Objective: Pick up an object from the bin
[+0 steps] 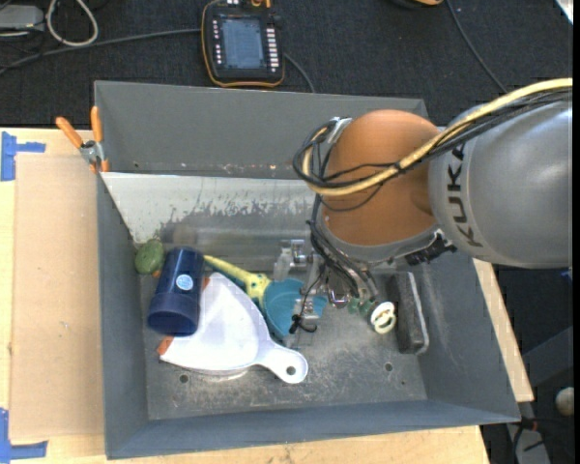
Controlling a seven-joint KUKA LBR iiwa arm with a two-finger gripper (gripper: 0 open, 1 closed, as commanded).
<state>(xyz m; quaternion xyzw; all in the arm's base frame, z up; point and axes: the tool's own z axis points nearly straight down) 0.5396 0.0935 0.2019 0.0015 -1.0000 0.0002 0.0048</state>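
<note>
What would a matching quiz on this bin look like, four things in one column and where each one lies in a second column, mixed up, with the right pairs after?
Things
1. dark blue cup
2. green lump
3. white scoop
4. black bar

Places
A. right part of the bin floor
B. front middle
C. farthest left, just behind the cup
D. left, between the lump and the scoop

Pairs: 1-D, 2-C, 3-B, 4-A.
</note>
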